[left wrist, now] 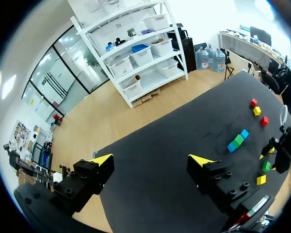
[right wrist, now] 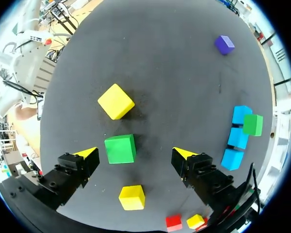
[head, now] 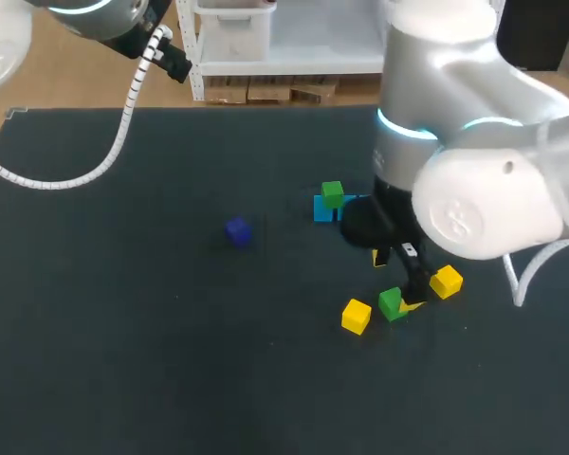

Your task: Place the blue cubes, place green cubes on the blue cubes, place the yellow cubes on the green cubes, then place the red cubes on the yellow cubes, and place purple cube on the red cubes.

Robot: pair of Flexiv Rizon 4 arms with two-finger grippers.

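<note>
Right gripper (right wrist: 136,153), fingers wide apart and empty, above the green cube (right wrist: 120,148) in the right half of the table (head: 123,332); cube judged light, rigid, smooth, best pinched across opposite flat faces.

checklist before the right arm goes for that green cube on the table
1. Right end effector open: ok.
2. Loose green cube lined up between its fingers: ok, though nearer one finger.
3. Nearest yellow cubes apart from the loose green cube: ok.
4. Blue cubes in a row with free tops; the stacked green cube covers only part: ok.
5. Fingers low enough to close on the cube: not yet.
6. Left end effector open and far from the cubes: ok.
</note>
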